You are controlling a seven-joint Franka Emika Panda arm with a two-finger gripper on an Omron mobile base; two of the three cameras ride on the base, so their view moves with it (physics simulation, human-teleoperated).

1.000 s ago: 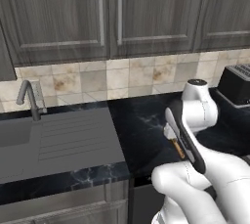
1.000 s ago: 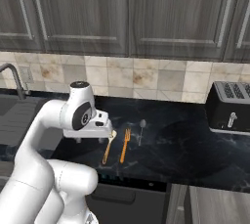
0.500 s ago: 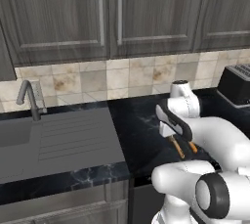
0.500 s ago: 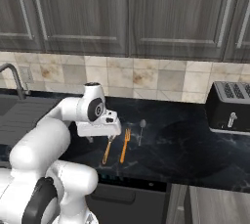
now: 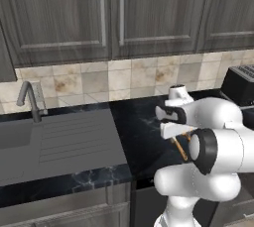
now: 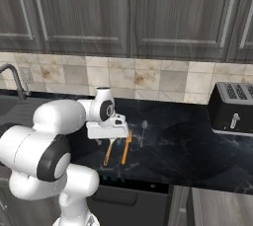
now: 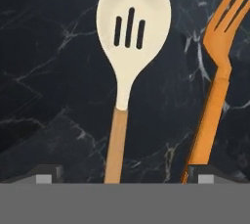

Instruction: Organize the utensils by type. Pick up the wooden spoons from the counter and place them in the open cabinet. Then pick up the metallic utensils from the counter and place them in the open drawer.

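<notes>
Swinging down since a second ago, my gripper (image 7: 125,174) now hovers, jaws apart, straddling the spoon (image 7: 128,56) beside the fork (image 7: 217,78).

Rendered lighting is even and moderately bright, shadows soft, faint sheen on the black marble counter (image 6: 188,156); all views sharp, without edge distortion.

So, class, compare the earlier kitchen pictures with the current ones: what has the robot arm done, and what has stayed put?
The arm has folded down and forward, bringing its open gripper low over the cream slotted spoon with a wooden handle. Nothing has been gripped. The spoon, the orange fork, the small metal spoon and the black toaster lie where they were.
</notes>
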